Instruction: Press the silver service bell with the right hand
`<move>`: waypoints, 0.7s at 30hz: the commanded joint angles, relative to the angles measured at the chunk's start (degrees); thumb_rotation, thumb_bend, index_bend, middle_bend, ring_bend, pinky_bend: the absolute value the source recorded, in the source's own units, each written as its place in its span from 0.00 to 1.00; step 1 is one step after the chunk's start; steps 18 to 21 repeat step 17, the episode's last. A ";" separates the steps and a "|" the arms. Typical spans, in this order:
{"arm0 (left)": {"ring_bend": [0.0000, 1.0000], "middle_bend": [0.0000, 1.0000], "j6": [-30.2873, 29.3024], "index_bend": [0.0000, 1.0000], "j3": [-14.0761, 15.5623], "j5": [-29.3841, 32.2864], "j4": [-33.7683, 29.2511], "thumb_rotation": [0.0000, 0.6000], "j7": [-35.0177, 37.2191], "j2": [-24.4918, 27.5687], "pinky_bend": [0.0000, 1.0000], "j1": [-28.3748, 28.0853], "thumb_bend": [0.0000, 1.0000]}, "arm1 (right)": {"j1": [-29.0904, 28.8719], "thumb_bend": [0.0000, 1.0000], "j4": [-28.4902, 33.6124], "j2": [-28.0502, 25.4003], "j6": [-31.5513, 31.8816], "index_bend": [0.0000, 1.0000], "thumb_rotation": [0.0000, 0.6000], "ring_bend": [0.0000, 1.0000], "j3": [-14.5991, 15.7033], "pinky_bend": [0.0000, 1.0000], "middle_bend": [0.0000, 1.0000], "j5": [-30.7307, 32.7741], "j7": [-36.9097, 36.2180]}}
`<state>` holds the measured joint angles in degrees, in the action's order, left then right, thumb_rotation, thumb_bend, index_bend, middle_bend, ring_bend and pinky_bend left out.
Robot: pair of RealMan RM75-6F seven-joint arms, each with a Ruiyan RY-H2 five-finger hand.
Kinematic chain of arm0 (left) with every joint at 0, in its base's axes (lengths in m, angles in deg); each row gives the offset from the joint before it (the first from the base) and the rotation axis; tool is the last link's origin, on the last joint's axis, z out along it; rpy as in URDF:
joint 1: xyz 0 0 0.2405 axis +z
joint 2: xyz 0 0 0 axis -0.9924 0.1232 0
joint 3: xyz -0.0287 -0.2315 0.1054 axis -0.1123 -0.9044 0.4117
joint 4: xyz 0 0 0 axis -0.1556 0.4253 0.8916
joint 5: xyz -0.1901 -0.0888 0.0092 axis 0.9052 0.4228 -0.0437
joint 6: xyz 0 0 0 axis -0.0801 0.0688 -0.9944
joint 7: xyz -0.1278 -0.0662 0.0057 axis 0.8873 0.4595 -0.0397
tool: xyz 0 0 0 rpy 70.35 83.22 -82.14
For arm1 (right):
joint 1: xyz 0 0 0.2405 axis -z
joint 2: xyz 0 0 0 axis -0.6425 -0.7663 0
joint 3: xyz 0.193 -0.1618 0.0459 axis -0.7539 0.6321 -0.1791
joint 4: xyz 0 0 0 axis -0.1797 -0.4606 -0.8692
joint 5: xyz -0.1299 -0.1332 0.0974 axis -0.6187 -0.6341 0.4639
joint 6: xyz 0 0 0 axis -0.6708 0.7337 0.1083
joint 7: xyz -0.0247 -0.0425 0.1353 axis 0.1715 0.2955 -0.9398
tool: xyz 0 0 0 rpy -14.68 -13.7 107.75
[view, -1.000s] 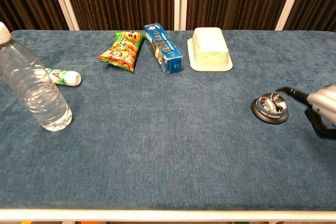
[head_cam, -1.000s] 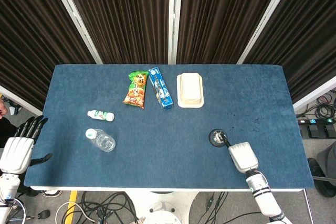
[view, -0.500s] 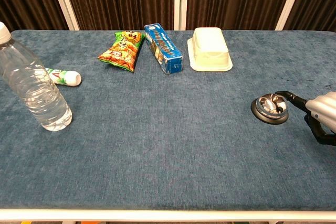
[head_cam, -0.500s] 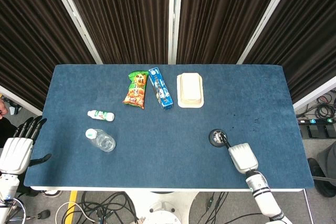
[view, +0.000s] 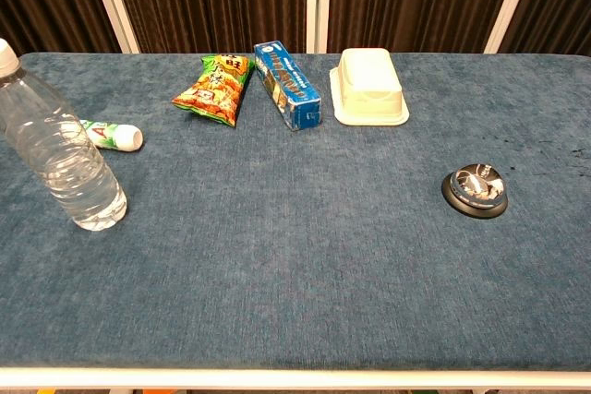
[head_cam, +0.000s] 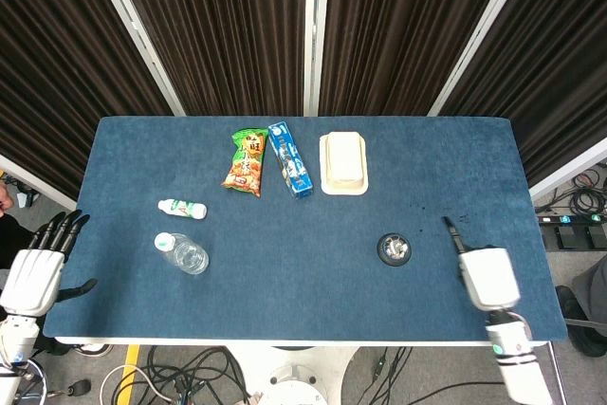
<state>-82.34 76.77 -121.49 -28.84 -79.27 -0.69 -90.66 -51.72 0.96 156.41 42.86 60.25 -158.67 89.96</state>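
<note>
The right hand point(head_cam: 487, 277) has pulled right, off the silver service bell point(head_cam: 394, 249), one finger extended, holding nothing. It is out of the chest view. The left hand point(head_cam: 36, 272) hangs open.

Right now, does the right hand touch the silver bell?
Apart. The head view shows bare blue cloth between the right hand and the silver bell.

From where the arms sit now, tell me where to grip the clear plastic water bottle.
Grip the clear plastic water bottle around its ribbed middle, from the robot's left side with the left hand. It stands upright near that edge, and its white cap is too narrow for a steady hold.
</note>
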 commanded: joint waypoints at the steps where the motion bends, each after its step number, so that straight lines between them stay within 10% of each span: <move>1: 0.00 0.04 0.04 0.07 0.06 -0.42 -0.84 1.00 -0.98 -0.10 0.15 -0.20 0.02 | 4.79 0.97 -2.73 -3.71 6.90 0.04 1.00 0.71 0.24 0.70 0.76 -2.37 -7.27; 3: 0.00 0.04 0.01 0.07 0.06 -0.68 -1.69 1.00 -1.78 0.05 0.15 -0.31 0.02 | 6.29 0.75 -4.04 -4.96 8.30 0.05 1.00 0.54 0.14 0.55 0.64 -1.53 -10.51; 6: 0.00 0.04 0.08 0.07 -0.02 -0.74 -2.93 1.00 -2.85 0.28 0.15 -0.44 0.02 | 7.95 0.24 -4.45 -7.35 7.58 0.02 1.00 0.07 -0.89 0.11 0.21 2.43 -15.80; 8: 0.00 0.04 0.30 0.07 0.06 -0.61 -3.10 1.00 -3.29 0.29 0.15 -0.45 0.02 | 8.46 0.08 -4.96 -7.75 7.36 0.00 1.00 0.00 -1.59 0.00 0.03 3.63 -19.73; 21: 0.00 0.04 0.45 0.07 0.24 -0.43 -2.61 1.00 -3.18 -0.34 0.15 -0.35 0.02 | 8.72 0.00 -3.34 -9.24 3.98 0.00 1.00 0.00 -2.26 0.00 0.00 6.14 -19.05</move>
